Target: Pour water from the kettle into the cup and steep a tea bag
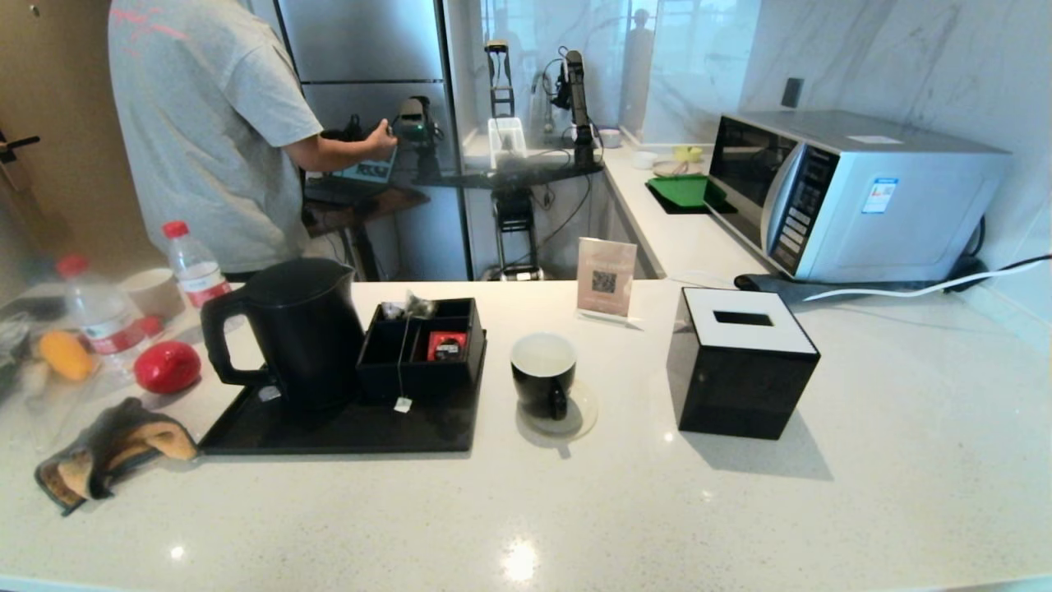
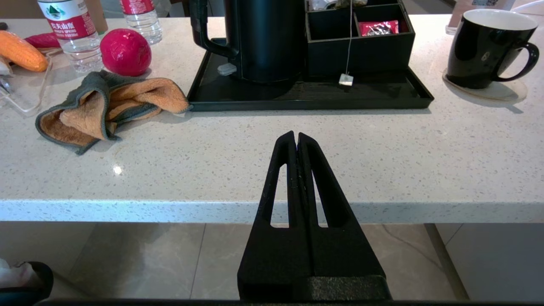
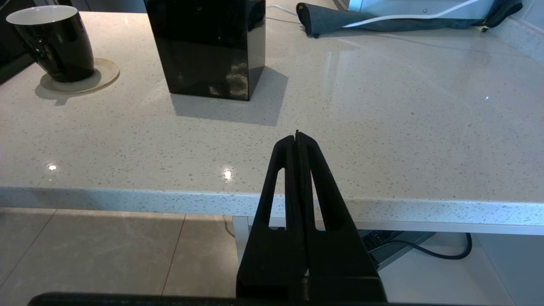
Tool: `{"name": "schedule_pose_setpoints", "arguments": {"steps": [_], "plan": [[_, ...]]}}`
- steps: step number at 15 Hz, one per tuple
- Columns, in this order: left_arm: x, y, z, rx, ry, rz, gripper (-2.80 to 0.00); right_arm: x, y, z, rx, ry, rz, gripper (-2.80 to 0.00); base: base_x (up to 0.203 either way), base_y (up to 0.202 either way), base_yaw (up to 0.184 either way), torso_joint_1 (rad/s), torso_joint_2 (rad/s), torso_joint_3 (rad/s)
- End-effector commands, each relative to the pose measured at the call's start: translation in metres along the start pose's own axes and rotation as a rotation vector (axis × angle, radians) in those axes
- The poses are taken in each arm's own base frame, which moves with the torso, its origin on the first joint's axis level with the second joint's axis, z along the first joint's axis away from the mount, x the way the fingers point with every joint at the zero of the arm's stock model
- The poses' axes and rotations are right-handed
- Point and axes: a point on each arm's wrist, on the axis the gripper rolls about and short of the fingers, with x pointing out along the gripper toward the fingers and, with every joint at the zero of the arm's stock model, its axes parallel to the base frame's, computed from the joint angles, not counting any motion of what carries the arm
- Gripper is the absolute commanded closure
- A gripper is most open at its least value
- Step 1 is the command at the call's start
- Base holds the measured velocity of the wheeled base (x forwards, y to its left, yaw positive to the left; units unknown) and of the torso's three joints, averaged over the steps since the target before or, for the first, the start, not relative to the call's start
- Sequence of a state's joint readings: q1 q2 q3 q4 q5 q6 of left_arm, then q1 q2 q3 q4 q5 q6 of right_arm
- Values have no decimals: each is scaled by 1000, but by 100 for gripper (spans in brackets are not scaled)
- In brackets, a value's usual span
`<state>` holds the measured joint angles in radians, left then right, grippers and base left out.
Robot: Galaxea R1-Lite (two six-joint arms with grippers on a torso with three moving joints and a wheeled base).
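Note:
The black kettle (image 1: 300, 329) (image 2: 263, 38) stands upright on a black tray (image 1: 345, 427) (image 2: 310, 95), handle to the left. The tea bag (image 1: 419, 306) lies at the back of a black divided box (image 1: 419, 345); its string hangs over the box front with the white tag (image 1: 403, 404) (image 2: 346, 79) at the tray. The black cup (image 1: 544, 370) (image 2: 488, 46) (image 3: 53, 42), white inside, sits on a coaster right of the tray. My left gripper (image 2: 296, 135) is shut and empty, low before the counter's front edge. My right gripper (image 3: 297, 135) is also shut and empty, further right.
A black tissue box (image 1: 744, 370) (image 3: 208, 46) stands right of the cup. A folded orange-grey cloth (image 1: 115, 448) (image 2: 106, 106), a red fruit (image 1: 167, 366), water bottles (image 1: 193, 267) and a corn cob (image 1: 66, 353) lie left of the tray. A microwave (image 1: 846, 193) and a person (image 1: 205, 123) are behind.

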<state>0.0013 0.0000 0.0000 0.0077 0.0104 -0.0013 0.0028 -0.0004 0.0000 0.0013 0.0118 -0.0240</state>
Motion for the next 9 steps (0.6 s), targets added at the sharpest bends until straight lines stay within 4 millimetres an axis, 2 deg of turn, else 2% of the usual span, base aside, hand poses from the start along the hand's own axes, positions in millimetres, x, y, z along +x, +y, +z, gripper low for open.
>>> {"name": "schedule_pose_setpoints", "arguments": {"steps": [1, 9], "plan": [[0, 0, 0, 0, 0, 1, 0, 0, 0, 0, 1, 1, 1, 0, 0, 0, 0, 0, 0, 0], [0, 0, 0, 0, 0, 1, 0, 0, 0, 0, 1, 1, 1, 0, 0, 0, 0, 0, 0, 0]]}}
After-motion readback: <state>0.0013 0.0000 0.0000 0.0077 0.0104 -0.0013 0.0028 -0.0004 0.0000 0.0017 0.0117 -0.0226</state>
